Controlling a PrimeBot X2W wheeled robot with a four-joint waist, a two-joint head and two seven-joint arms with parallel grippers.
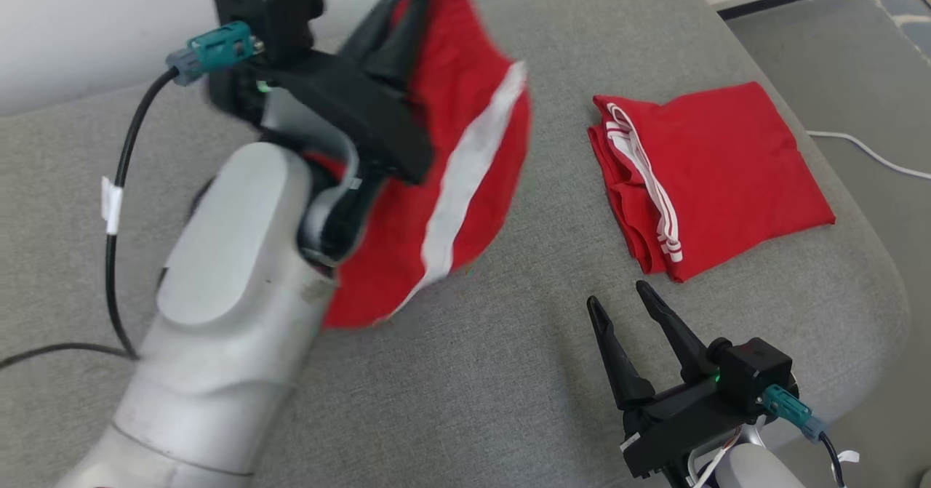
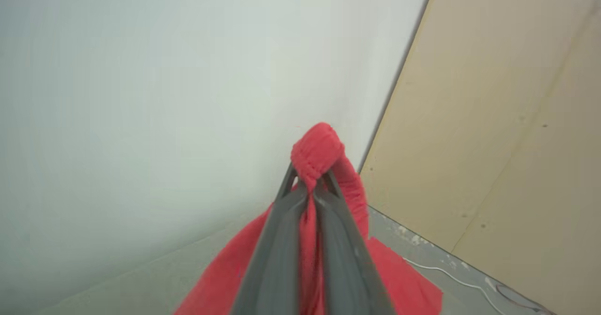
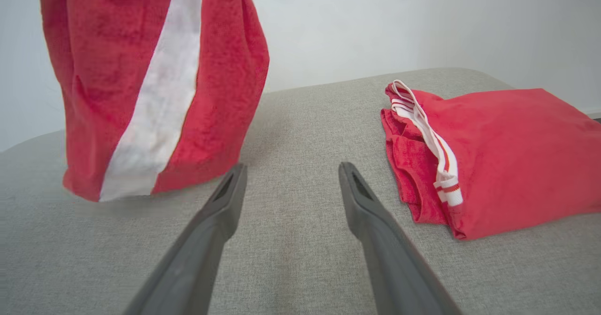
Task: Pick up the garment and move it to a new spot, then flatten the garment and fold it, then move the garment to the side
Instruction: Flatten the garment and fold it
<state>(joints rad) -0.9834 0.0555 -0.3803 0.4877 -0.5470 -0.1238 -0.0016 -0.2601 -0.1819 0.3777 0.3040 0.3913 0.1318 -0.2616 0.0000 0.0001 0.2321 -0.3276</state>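
Holds garment (image 1: 473, 95) pinched in shut left claw (image 2: 307, 179), hanging, for carrying elsewhere; has right claw (image 1: 618, 295) wide open, empty

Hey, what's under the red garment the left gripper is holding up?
Bare grey cushion lies below the hanging garment, which the left gripper pinches. Whether its hem touches the cushion is unclear, and the cloth itself covers the patch directly beneath it.
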